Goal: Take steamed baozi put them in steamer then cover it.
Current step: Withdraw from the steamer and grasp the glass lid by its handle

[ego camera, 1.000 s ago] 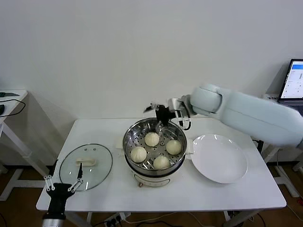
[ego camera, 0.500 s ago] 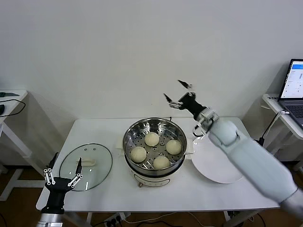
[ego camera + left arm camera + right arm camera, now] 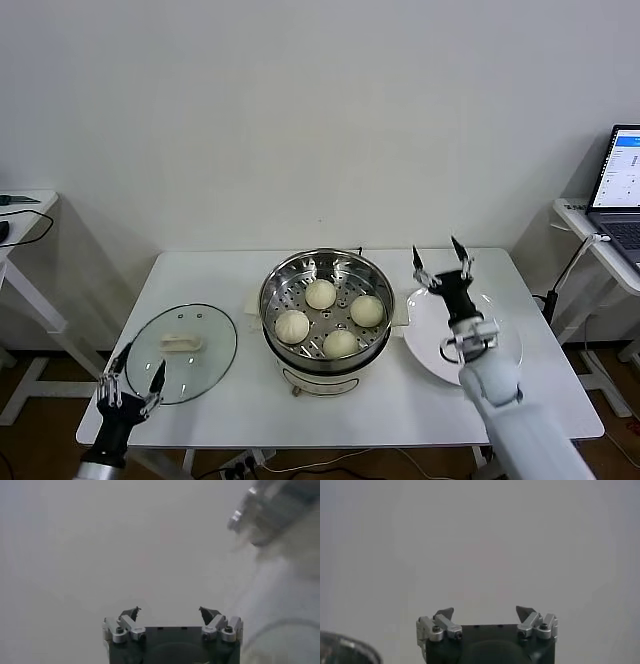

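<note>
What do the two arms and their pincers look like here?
The right arm has smooth pale blue-white shells and a ribbed silver wrist ring. Each pincer, left and right, is a black block carrying silver bolted knuckles and thin dark pointed fingers. A black cable loops out at the right wrist.

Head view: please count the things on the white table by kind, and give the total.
Steamed baozi: 4
Steamer: 1
Glass lid: 1
White plate: 1
Total: 7
</note>
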